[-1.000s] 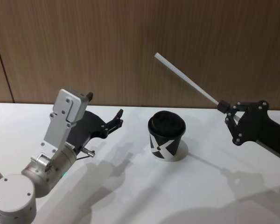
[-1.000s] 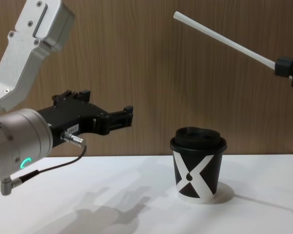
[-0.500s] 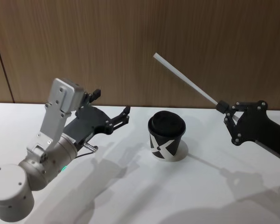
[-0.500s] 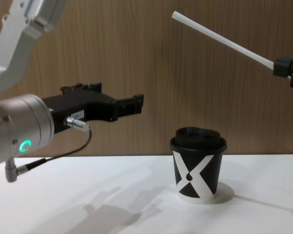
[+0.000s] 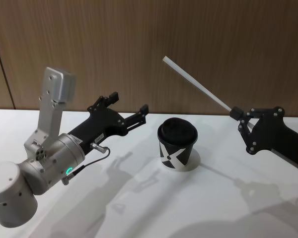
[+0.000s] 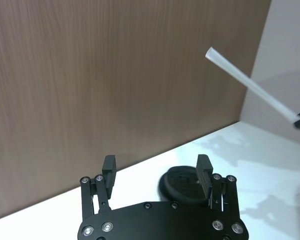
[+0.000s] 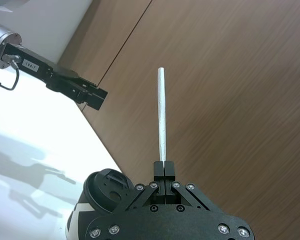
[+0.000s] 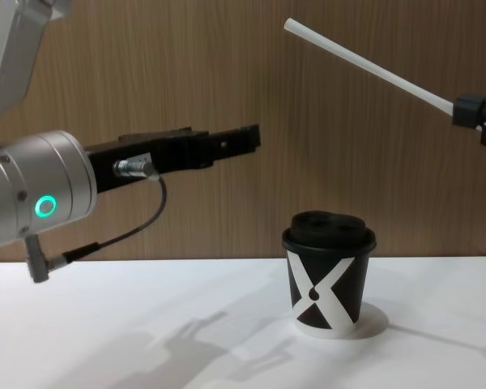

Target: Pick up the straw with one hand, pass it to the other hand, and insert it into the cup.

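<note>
The long, thin, straight white straw [image 5: 198, 85] is in the air to the right of and above the cup, pinched at its lower end by the right claw [image 5: 235, 113], a small, blocky, all-black claw whose fingers are clenched on it. From that grip the straw slants up and to the left, and its free end is the highest point, in front of the brown wood-panelled wall [image 5: 139, 39]. In the chest view the straw [image 8: 371, 66] crosses well above the cup, apart from it, while the right claw [image 8: 467, 111] sits at the right edge. The right wrist view shows the straw [image 7: 162, 115] rising straight out of the closed fingertips of the right claw [image 7: 163, 167].

The small black paper cup [image 5: 176, 148] with a white X-like mark and a black domed lid [image 5: 177, 131] stands upright on the white tabletop [image 5: 139, 208], near the middle.

The left claw [image 5: 129, 102], long and black on a silver cylindrical wrist with a green glowing ring [image 8: 44, 206] and a thin dark cable [image 8: 121, 235], is raised above the tabletop to the left of the cup and points towards it. Its fingers are spread apart and grip nothing, as the left wrist view shows: the left claw [image 6: 156, 162] is released, the lid of the cup [image 6: 182, 181] lies beyond it, and the straw [image 6: 252, 86] is farther off.
</note>
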Action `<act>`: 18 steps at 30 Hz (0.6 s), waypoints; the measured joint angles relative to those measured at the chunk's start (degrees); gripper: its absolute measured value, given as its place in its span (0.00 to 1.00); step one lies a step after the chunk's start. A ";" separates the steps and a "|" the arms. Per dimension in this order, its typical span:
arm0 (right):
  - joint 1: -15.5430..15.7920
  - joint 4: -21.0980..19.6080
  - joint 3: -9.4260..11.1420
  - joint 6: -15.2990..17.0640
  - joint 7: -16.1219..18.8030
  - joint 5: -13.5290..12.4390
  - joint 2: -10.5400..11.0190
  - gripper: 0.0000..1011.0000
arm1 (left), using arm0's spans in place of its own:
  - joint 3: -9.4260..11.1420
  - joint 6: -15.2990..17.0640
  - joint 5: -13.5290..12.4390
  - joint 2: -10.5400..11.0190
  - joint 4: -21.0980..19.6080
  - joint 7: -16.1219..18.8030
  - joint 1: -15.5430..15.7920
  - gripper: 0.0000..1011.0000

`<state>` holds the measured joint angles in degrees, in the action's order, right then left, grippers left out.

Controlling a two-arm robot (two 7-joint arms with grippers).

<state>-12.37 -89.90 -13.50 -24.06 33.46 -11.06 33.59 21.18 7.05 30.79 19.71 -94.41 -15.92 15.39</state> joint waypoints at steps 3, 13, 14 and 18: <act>-0.01 0.00 0.00 0.00 0.00 0.00 0.00 0.01 | -0.58 1.42 2.68 -0.62 0.03 -1.06 0.12 0.99; -0.02 -0.01 -0.01 0.00 -0.01 0.00 0.00 0.01 | -2.06 6.84 12.07 -3.07 1.44 -4.25 0.77 0.99; -0.02 0.00 0.00 0.00 -0.01 0.00 0.00 0.01 | -2.13 7.18 12.68 -3.29 1.58 -4.46 0.83 0.99; -0.02 -0.01 -0.01 0.01 -0.01 0.00 0.00 0.01 | -2.30 8.90 15.87 -4.48 2.46 -5.75 1.24 0.99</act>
<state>-12.38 -89.91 -13.50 -24.06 33.44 -11.06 33.59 18.88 15.95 46.66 15.23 -91.95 -21.67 16.63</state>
